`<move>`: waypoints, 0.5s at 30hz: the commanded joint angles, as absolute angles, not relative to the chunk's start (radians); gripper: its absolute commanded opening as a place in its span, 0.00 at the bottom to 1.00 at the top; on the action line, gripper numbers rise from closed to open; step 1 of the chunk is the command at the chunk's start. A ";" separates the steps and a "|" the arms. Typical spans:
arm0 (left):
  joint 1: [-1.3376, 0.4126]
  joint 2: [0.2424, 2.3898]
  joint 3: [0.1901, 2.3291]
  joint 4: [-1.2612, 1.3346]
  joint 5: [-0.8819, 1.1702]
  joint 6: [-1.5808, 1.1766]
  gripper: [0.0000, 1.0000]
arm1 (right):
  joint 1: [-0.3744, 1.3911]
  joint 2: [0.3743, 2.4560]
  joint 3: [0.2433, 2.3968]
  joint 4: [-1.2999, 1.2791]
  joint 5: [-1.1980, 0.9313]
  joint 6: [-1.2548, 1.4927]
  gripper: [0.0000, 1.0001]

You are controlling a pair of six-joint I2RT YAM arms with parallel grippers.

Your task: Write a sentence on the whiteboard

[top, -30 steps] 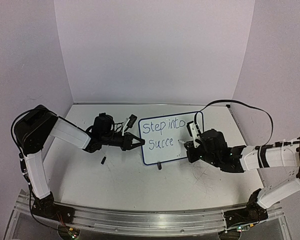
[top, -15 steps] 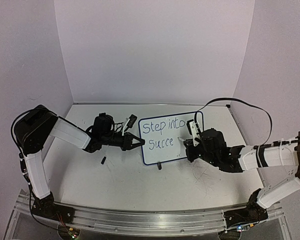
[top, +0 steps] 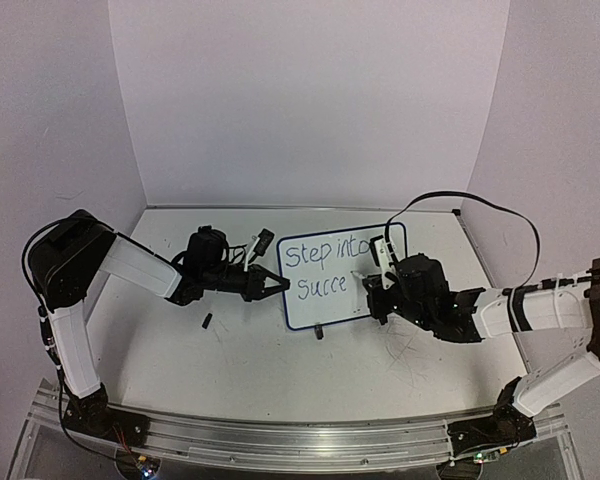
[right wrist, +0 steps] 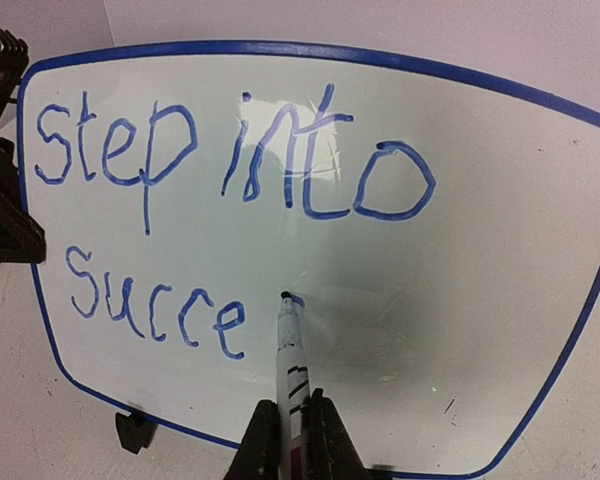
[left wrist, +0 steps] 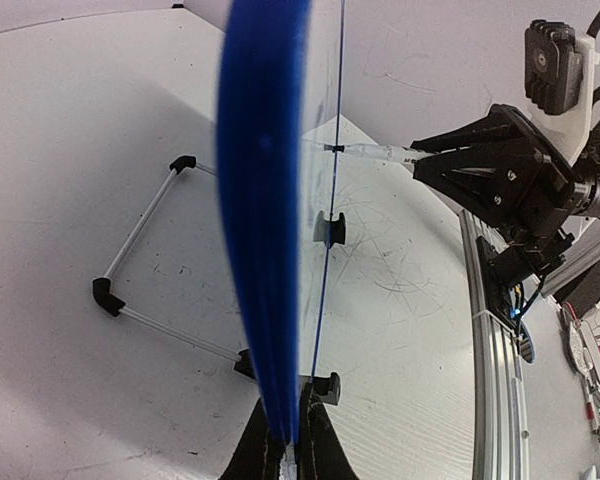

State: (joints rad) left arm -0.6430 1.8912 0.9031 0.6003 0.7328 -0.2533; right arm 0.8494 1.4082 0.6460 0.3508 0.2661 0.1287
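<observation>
The whiteboard (top: 330,290) stands upright at mid-table on black feet; it fills the right wrist view (right wrist: 460,330) and shows edge-on in the left wrist view (left wrist: 265,250). The sentence (right wrist: 230,170) reads "Step into" over "Succe" in blue, with a short new stroke begun after the "e". My left gripper (top: 278,284) is shut on the board's left frame edge (left wrist: 285,440). My right gripper (top: 370,292) is shut on a white marker (right wrist: 290,350), its tip touching the board right of "Succe". The marker also shows in the left wrist view (left wrist: 375,153).
A small black cap (top: 207,321) lies on the table left of the board. The board's wire stand (left wrist: 140,270) rests behind it. White walls close the back and sides. A metal rail (top: 280,440) runs along the near edge.
My right gripper has shifted slightly left and up, bringing the marker tip onto the board after "Succe". The left arm and board have not moved.
</observation>
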 commanded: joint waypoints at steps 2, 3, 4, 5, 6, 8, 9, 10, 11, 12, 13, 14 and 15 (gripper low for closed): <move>-0.634 1.895 0.905 0.495 0.637 -0.182 0.00 | 0.848 1.424 0.684 0.369 0.240 0.129 0.00; -0.634 1.895 0.905 0.494 0.637 -0.182 0.00 | 0.849 1.422 0.684 0.365 0.234 0.129 0.00; -0.634 1.896 0.905 0.494 0.637 -0.182 0.00 | 0.850 1.420 0.682 0.361 0.230 0.128 0.00; -0.634 1.896 0.905 0.495 0.637 -0.182 0.00 | 0.849 1.418 0.680 0.359 0.227 0.128 0.00; -0.634 1.897 0.905 0.494 0.637 -0.181 0.00 | 0.849 1.415 0.677 0.356 0.223 0.128 0.00; -0.634 1.897 0.905 0.494 0.637 -0.182 0.00 | 0.849 1.413 0.674 0.350 0.218 0.128 0.00; -0.634 1.897 0.904 0.494 0.637 -0.183 0.00 | 0.849 1.413 0.673 0.346 0.217 0.129 0.00; -0.634 1.897 0.904 0.493 0.637 -0.183 0.00 | 0.850 1.414 0.673 0.340 0.215 0.130 0.00; -0.634 1.897 0.905 0.493 0.637 -0.183 0.00 | 0.850 1.414 0.672 0.336 0.213 0.131 0.00; -0.634 1.897 0.905 0.494 0.637 -0.183 0.00 | 0.851 1.415 0.672 0.333 0.210 0.132 0.00; -0.634 1.896 0.905 0.494 0.637 -0.183 0.00 | 0.850 1.416 0.672 0.329 0.208 0.132 0.00; -0.633 1.896 0.904 0.494 0.635 -0.183 0.00 | 0.850 1.417 0.672 0.325 0.207 0.133 0.00; -0.634 1.895 0.904 0.494 0.634 -0.183 0.00 | 0.850 1.418 0.673 0.319 0.204 0.133 0.00</move>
